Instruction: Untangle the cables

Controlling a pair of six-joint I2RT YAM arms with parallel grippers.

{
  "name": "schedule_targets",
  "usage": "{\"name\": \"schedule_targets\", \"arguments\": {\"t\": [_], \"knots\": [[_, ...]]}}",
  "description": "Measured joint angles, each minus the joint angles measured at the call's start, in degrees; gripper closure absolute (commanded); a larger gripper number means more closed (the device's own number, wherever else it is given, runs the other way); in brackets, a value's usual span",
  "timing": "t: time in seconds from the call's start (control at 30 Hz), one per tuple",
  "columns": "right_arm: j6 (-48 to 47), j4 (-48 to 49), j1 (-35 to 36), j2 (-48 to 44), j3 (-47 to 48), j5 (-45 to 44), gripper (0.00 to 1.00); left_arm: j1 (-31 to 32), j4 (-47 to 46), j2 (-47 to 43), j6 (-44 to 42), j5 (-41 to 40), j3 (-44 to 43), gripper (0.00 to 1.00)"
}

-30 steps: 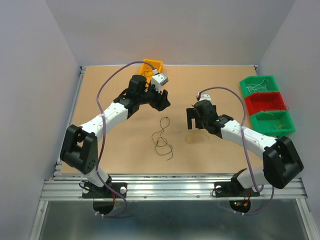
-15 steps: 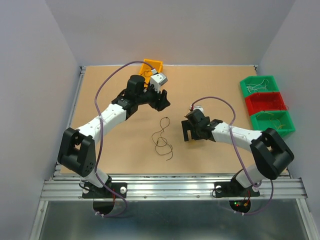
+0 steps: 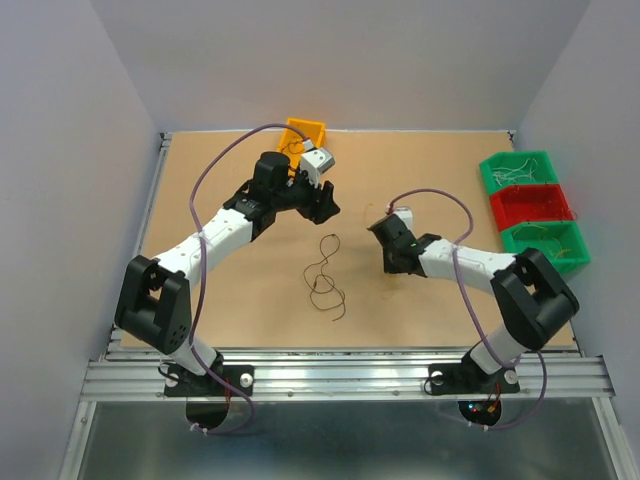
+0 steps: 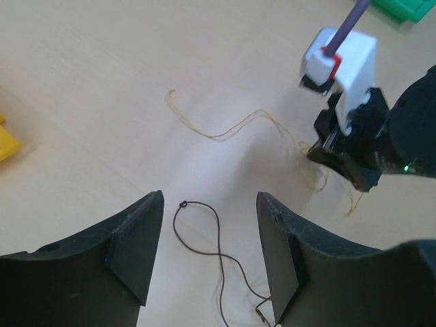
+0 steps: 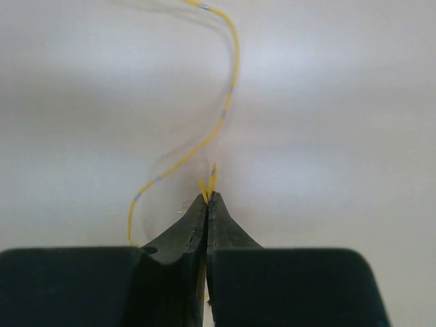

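Note:
A dark brown cable (image 3: 324,276) lies in loose loops mid-table; in the left wrist view the same brown cable (image 4: 206,235) runs between and below my fingers. My left gripper (image 3: 325,207) hovers open above and behind it, holding nothing (image 4: 210,248). A thin tan-yellow cable (image 4: 231,128) curls across the board towards my right gripper (image 4: 338,158). The right gripper (image 3: 392,264) points down at the table, shut on a folded bit of that yellow cable (image 5: 228,95), which sticks out past the closed tips (image 5: 208,199).
Two green bins (image 3: 518,168) (image 3: 546,244) and a red bin (image 3: 530,205) holding thin wires stand at the right edge. An orange bin (image 3: 303,131) sits at the back, behind the left wrist. Purple arm cables arc over both arms.
The right arm moved down to the board, and its jaws went from open to shut on the yellow cable. The left arm barely moved.

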State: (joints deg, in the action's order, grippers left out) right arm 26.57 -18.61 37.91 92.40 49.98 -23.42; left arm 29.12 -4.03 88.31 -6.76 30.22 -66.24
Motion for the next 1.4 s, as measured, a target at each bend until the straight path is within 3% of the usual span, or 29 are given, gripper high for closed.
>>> {"name": "schedule_targets", "arguments": {"t": [0.27, 0.5, 0.83, 1.13, 1.4], "knots": [[5.9, -2.8, -14.4, -19.1, -3.7, -12.0, 0.99, 0.0, 0.0, 0.0, 0.0, 0.4, 0.0, 0.33], [12.5, -2.8, -27.6, -31.5, -3.7, -31.8, 0.99, 0.0, 0.0, 0.0, 0.0, 0.6, 0.0, 0.33], [21.5, -4.2, -42.1, -33.6, -3.7, -49.4, 0.99, 0.0, 0.0, 1.5, 0.0, 0.6, 0.0, 0.33], [25.7, -5.0, -46.2, -40.2, -3.7, -54.5, 0.99, 0.0, 0.9, 3.0, 0.2, 0.1, 0.0, 0.33], [28.3, -6.0, -49.5, -29.0, -2.1, -52.2, 0.99, 0.0, 1.0, 3.0, 0.2, 0.0, 0.0, 0.34]]}}
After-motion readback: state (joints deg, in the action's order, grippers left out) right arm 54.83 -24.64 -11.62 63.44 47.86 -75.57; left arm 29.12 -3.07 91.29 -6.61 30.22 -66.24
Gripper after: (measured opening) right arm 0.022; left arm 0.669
